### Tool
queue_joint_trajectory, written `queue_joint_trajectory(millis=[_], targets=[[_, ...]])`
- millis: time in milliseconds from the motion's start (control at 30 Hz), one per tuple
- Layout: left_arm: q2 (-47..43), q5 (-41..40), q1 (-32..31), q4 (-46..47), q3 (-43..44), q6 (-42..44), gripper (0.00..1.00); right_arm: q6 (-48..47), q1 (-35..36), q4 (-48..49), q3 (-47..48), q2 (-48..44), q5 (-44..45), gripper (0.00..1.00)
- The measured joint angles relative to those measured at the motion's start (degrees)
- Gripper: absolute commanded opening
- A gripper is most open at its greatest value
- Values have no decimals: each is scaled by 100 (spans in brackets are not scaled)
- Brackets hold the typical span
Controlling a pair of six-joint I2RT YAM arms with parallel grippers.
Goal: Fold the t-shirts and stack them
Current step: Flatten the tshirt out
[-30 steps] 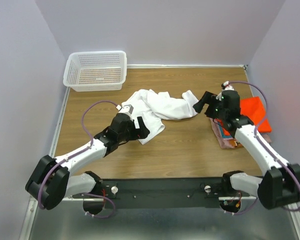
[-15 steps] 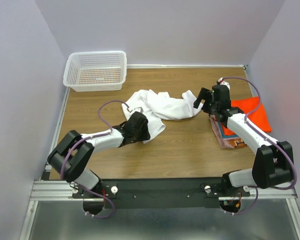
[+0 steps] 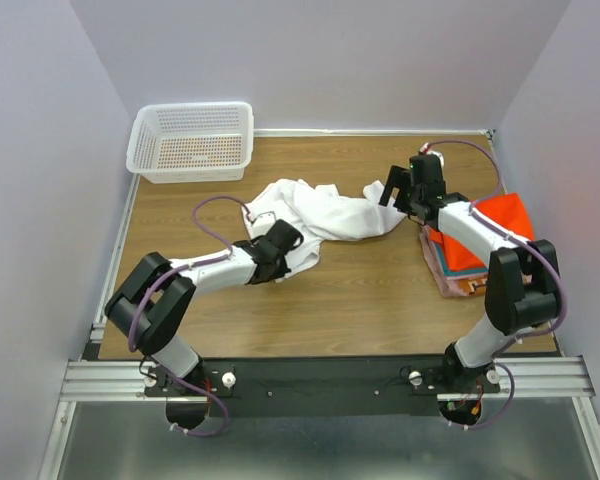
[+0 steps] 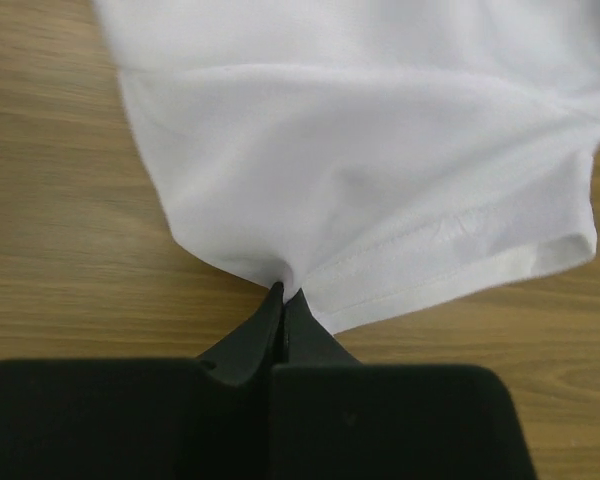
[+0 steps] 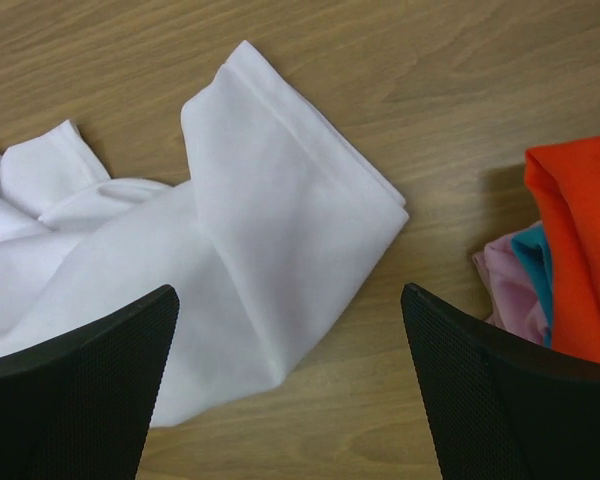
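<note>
Top external: t-shirt stack half behind right arm

My right gripper is hanging wide open, black textured fingers framing a doubled-over flap of the crumpled white cloth t-shirt. It's lying on the brown wood-grain table. Off right, a folded orange-red tee is sitting on a teal one and a pink one.
</note>
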Motion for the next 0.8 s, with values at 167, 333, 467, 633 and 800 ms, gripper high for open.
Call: queue_joint_trajectory(millis=[167, 333, 467, 633, 800], targets=[[-245, -343, 1019, -350, -170, -9, 0, -111, 90, 9, 175, 413, -168, 95], [-514, -557, 1665, -529, -387, 142, 0, -179, 343, -4, 175, 614, -181, 92], [-619, -595, 1792, -588, -446, 289, 0, -223, 505, -9, 175, 629, -245, 86], [-667, -575, 1790, -498, -483, 461, 0, -280, 706, 17, 101, 627, -691, 75], [-664, -542, 1790, -404, -531, 553, 0, -282, 986, 7, -140, 627, -1008, 70]])
